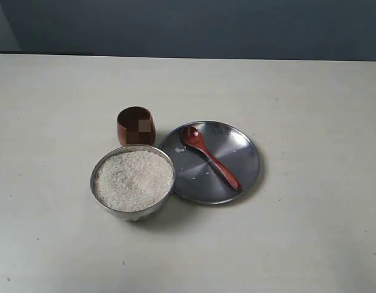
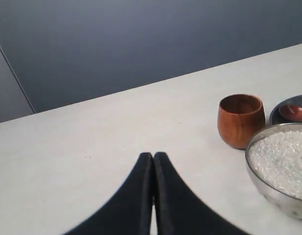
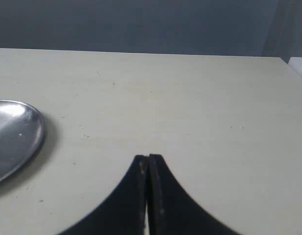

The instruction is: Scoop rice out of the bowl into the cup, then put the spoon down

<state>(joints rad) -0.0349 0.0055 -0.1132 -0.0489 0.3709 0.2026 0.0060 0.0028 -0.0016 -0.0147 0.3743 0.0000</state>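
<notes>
A silver metal bowl (image 1: 97, 190) stands near the table's middle, heaped with white rice (image 1: 133, 180). Just behind it is the reddish-brown wooden cup (image 1: 135, 126). The dark wooden spoon (image 1: 210, 158) lies on a flat silver plate (image 1: 244, 160) to the bowl's right. In the left wrist view the cup (image 2: 240, 119), the bowl's rim (image 2: 268, 188) and the rice (image 2: 283, 161) show off to one side of my left gripper (image 2: 153, 155), which is shut and empty. My right gripper (image 3: 148, 157) is shut and empty too, over bare table, with the plate's edge (image 3: 28, 134) apart from it. Neither gripper shows in the exterior view.
A few stray rice grains lie on the plate (image 1: 180, 149). Pale tabletop (image 1: 310, 244) stretches wide around the dishes, with a dark wall (image 1: 194, 27) behind its far edge.
</notes>
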